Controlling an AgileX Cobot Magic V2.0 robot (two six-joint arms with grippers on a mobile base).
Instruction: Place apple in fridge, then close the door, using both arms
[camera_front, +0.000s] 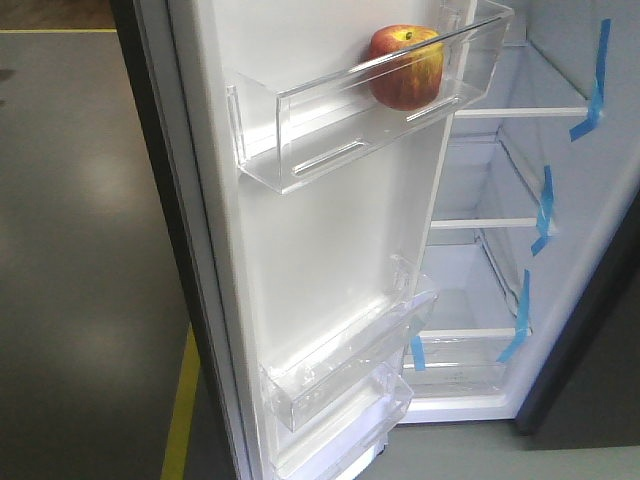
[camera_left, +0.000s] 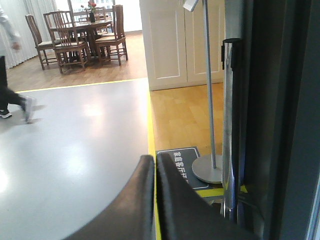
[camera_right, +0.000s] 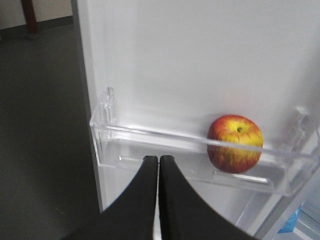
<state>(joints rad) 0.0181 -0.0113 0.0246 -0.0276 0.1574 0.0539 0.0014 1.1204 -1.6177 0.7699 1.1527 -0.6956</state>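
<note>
Looking through the front-facing view, I see the door (camera_front: 330, 230) swung open with its white-lined face toward me; the apple (camera_front: 406, 67) sits in the upper bin (camera_front: 300, 150) of that door, at the end nearest the fridge (camera_front: 590, 200); glass shelves (camera_front: 520, 112) and blue tape strips (camera_front: 545, 205) show inside, and a yellow line (camera_front: 182, 410) crosses the grey floor (camera_front: 90, 250).

On the left wrist view, the left gripper (camera_left: 155, 159) has its jaws pressed together on nothing; beyond it I see grey floor, a lamp stand (camera_left: 210, 100), a dining table (camera_left: 90, 25) and a blurred person (camera_left: 15, 100) at the left edge.

On the right wrist view, the right gripper (camera_right: 158, 159) is also closed and empty, in front of the upper bin's clear wall; the apple rests inside to its right, stem up, apart from the fingertips.
</note>
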